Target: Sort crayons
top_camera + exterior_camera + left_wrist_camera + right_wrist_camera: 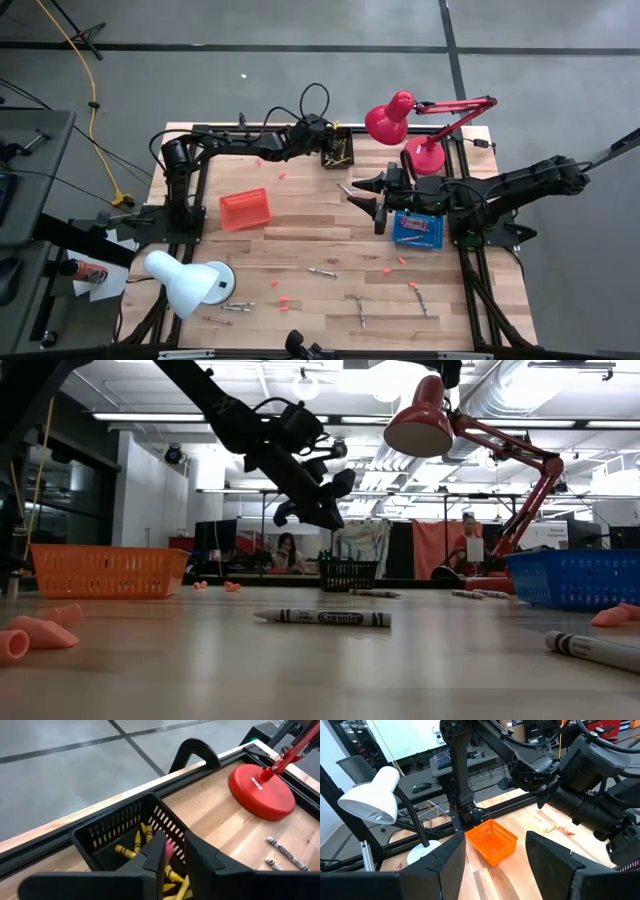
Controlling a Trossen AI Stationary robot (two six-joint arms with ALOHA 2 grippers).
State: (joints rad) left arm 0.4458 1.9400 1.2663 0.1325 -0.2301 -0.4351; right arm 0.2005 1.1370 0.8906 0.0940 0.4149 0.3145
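Observation:
A black basket (120,837) with several yellow crayons (136,842) stands at the table's far edge (337,150). My left gripper (175,845) hovers over its left side, slanting down. Its fingers stand a narrow gap apart, with a small pink piece (169,851) in the gap. My right gripper (352,192) waits open above mid-table, left of the blue basket (418,228). Loose crayons lie flat on the near half of the table (322,271) (362,310) (422,300). My left gripper has the small pink piece (169,850) in the gap between its fingers, close against the inner side of one finger (156,849). The gap is wider than the piece. I cannot tell whether either finger touches it. It sits above the basket's inside.
An orange basket (245,208) stands left of centre. A red lamp (425,155) stands on its base at the far right, and a white lamp (185,280) at the near left. Pink crumbs dot the wood (284,298). Two grey crayons (282,849) lie near the red base.

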